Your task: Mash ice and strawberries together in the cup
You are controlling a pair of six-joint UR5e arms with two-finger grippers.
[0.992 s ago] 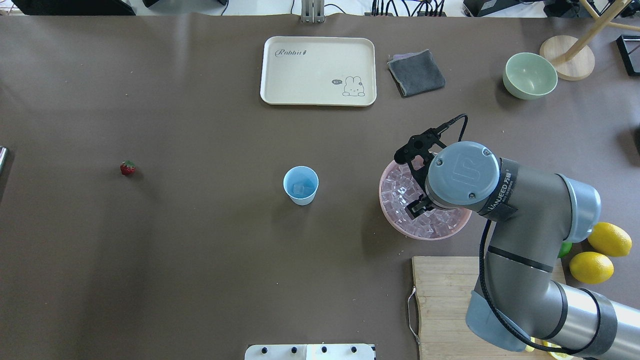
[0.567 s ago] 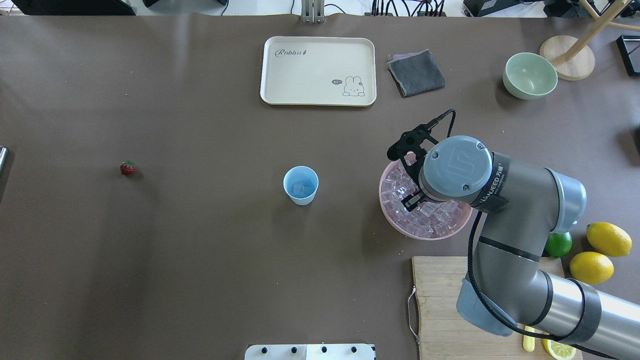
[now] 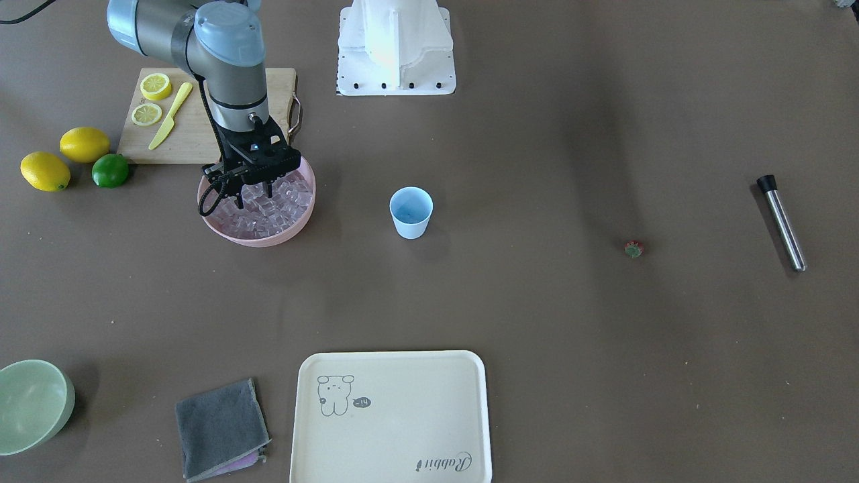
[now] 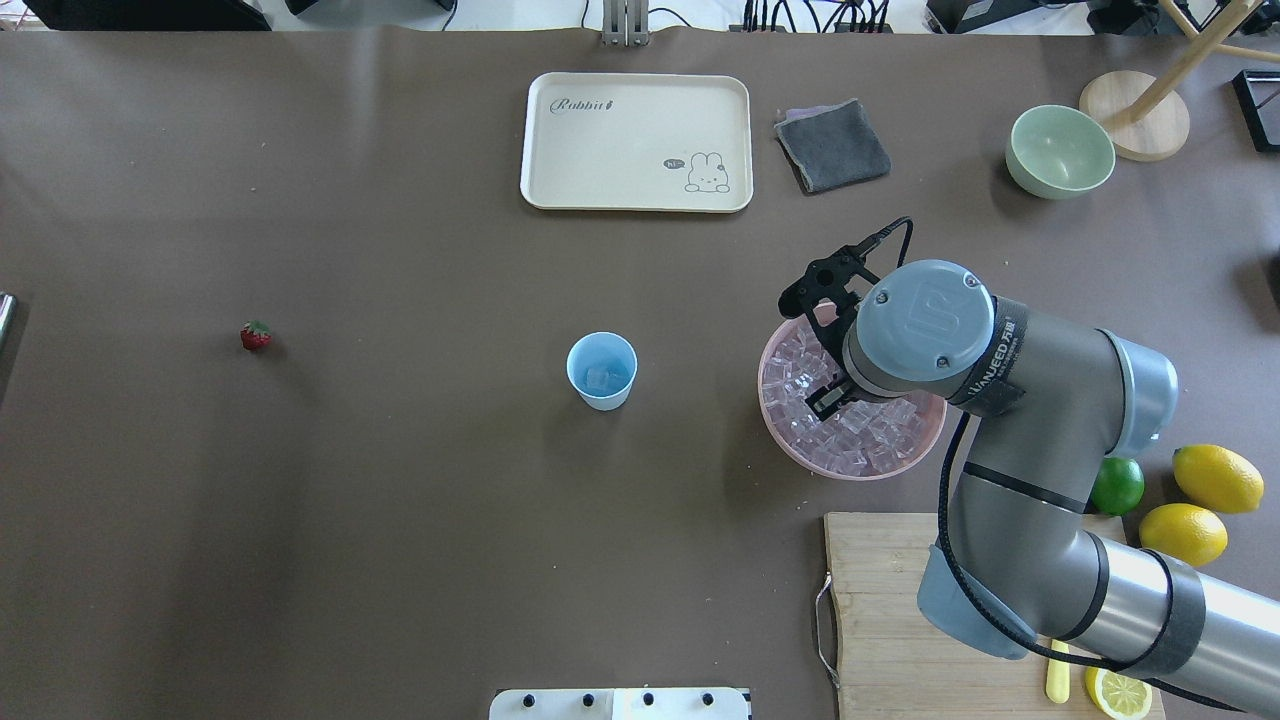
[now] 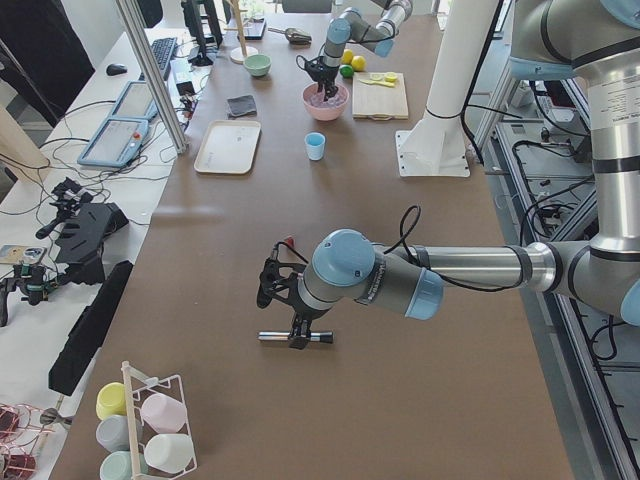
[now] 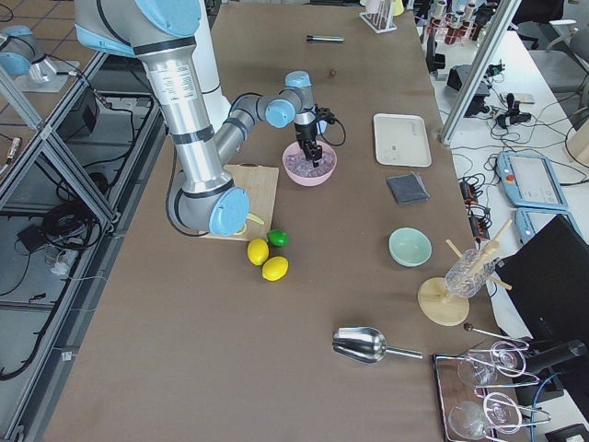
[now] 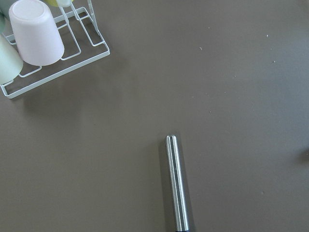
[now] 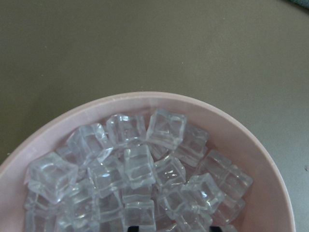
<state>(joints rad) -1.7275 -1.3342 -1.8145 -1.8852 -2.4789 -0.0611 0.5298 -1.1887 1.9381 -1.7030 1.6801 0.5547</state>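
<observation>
You have ice [image 8: 140, 166] heaped in the pink bowl [image 8: 251, 145], one cube in the cup [image 4: 601, 371]; strawberry [image 4: 255, 336] well apart; right gripper [image 3: 253, 194] spread-jawed among the cubes; only your left side view shows the left gripper [image 5: 296, 333], over the muddler [image 7: 177, 183]; I cannot tell its state.

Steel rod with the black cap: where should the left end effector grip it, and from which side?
Take the steel rod at mid-shaft, coming straight down from above and closing across its narrow width. It lies flat on the table, so only its rounded long sides are free. A middle grip should probably keep it level when lifted.
</observation>
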